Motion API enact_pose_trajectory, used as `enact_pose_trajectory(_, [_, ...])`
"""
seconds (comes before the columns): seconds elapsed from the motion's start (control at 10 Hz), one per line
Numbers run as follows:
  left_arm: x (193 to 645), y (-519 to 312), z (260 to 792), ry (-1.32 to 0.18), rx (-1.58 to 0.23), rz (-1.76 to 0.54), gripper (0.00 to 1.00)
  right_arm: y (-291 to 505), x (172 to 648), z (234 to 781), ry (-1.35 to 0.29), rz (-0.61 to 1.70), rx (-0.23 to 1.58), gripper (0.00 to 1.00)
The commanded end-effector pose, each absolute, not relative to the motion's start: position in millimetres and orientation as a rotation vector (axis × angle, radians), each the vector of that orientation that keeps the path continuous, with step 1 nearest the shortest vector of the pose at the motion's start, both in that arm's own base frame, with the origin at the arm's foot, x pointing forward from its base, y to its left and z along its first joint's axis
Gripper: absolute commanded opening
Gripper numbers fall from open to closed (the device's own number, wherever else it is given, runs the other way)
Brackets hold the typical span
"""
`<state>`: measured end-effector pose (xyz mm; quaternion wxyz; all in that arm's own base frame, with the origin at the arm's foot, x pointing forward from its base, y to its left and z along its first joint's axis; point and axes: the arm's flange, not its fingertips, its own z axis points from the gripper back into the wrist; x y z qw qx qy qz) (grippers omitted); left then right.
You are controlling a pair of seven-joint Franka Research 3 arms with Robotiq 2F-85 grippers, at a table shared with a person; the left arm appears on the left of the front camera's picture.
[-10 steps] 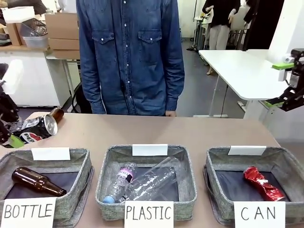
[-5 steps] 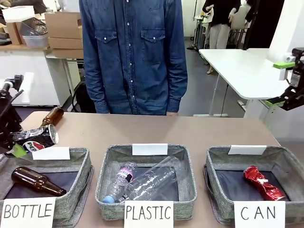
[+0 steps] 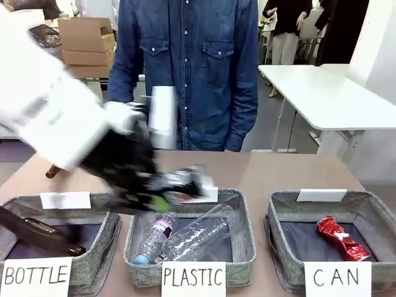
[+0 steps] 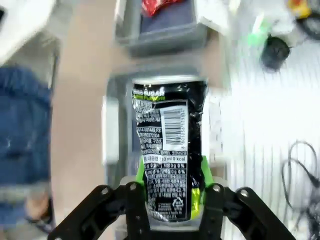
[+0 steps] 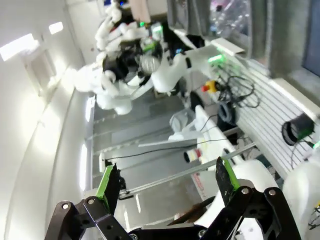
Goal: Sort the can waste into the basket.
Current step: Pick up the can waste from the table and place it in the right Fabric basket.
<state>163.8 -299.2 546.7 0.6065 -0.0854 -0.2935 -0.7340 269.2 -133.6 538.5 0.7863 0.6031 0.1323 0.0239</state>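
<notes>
Nearest the robot's side stand three grey fabric baskets in a row, each with a white card on its near wall. The left one (image 3: 102,210) reads "BOTTLE" and holds a brown glass bottle (image 3: 37,234), partly hidden by the arm. The middle one (image 3: 246,235) reads "PLASTIC" and holds clear plastic bottles (image 3: 185,238). The right basket (image 3: 281,213) reads "CAN", and the crushed red can (image 3: 342,238) lies on its dark bottom, slanting from far left to near right.

Above the far left corner of the PLASTIC basket, the left gripper (image 3: 162,197) hangs blurred, reaching in from the left on its white arm (image 3: 46,111) – it is clamped on the black can (image 3: 182,180). In the left wrist view the green pads (image 4: 141,176) press both sides of the black can (image 4: 169,155), its silver end pointing away from the wrist; the label shows "SUGAR" near the top, a barcode, small Korean print and "0 kcal". Past the can that view shows the CAN basket (image 4: 160,35) with the red can (image 4: 157,6) inside.

A second brown bottle (image 3: 52,171) lies on the table (image 3: 291,170) at the far left, mostly covered by the arm. A person in a denim shirt (image 3: 192,68) stands at the far edge.

In the right wrist view the right gripper (image 5: 165,182) stands wide apart with nothing between its fingers
</notes>
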Motion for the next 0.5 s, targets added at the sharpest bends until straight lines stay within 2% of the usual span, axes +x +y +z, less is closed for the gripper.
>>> enact_pose_trajectory(0.0, [209,-388,538,-0.688,-0.251,-1.785,0.44,-185,214,567,0.047,-0.131,1.184,1.0])
enact_pose_trajectory(0.1, [209,-432,534,-0.66,-0.31,-1.867,0.44,-201,196,570,-0.182,-0.302,1.084,1.0])
enact_pose_trajectory(0.2, [209,-471,531,-0.669,-0.324,-1.912,0.44,-206,185,571,-0.32,-0.407,1.064,1.0])
enact_pose_trajectory(0.3, [210,-508,528,-0.695,-0.27,-1.955,0.44,-199,202,566,0.023,-0.105,1.218,1.0])
enact_pose_trajectory(0.4, [216,-542,521,-0.683,-0.226,-1.989,0.44,-199,202,566,0.023,-0.105,1.218,1.0])
